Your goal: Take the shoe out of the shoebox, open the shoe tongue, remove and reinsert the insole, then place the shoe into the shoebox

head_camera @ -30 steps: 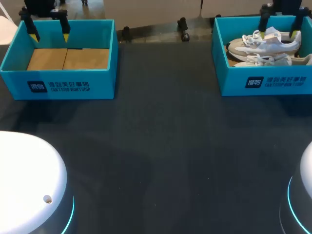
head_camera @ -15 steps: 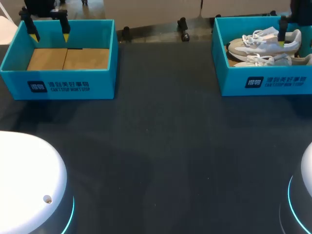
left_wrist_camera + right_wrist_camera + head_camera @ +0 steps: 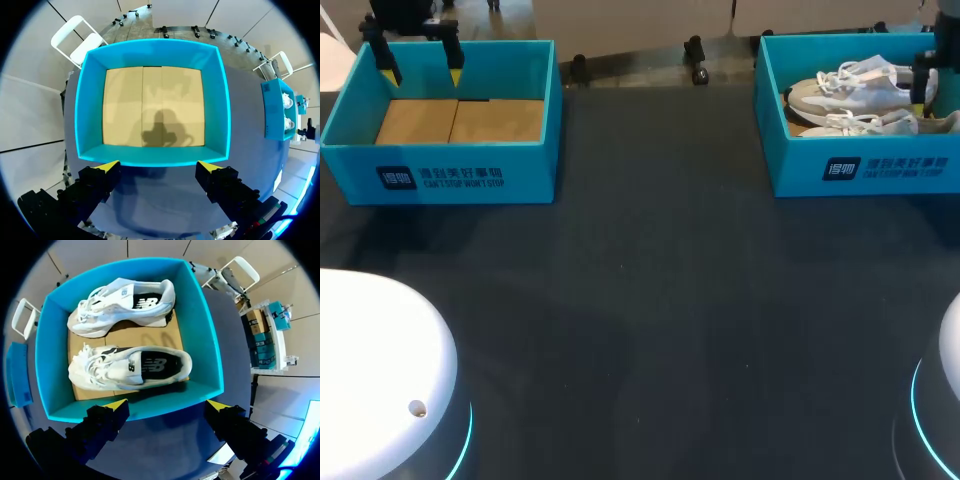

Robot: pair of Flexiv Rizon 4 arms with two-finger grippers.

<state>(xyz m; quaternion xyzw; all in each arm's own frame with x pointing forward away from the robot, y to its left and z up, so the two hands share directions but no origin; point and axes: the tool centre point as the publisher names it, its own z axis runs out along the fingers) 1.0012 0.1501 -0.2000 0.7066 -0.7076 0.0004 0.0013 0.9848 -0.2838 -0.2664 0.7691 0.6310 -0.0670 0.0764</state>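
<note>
While the left arm stays parked with its left gripper (image 3: 159, 165) spread wide and holding nothing above the rim of the left shoebox (image 3: 220, 100), whose cardboard floor is bare, the right arm is the one that has been travelling. A second ago, from the head view, both of its yellow tips hung over the far side of the right shoebox (image 3: 200, 330); half a second ago only one showed, further toward the heel end; now it sits at that box's right-hand end, partly cut off by the view's edge. Seen from its own wrist, the right gripper (image 3: 167, 405) is splayed apart with nothing between the fingers, well above the box and touching neither shoe. Both white sneakers sit on their soles inside, toes the same way: the near shoe (image 3: 132, 367) closer to the fingers, the far shoe (image 3: 122, 302) against the opposite wall. I take the sideways shift as lining up for a pick, likely at the heel or collar. Nothing is out on the table (image 3: 660, 300) yet, so the task has barely begun.
</note>
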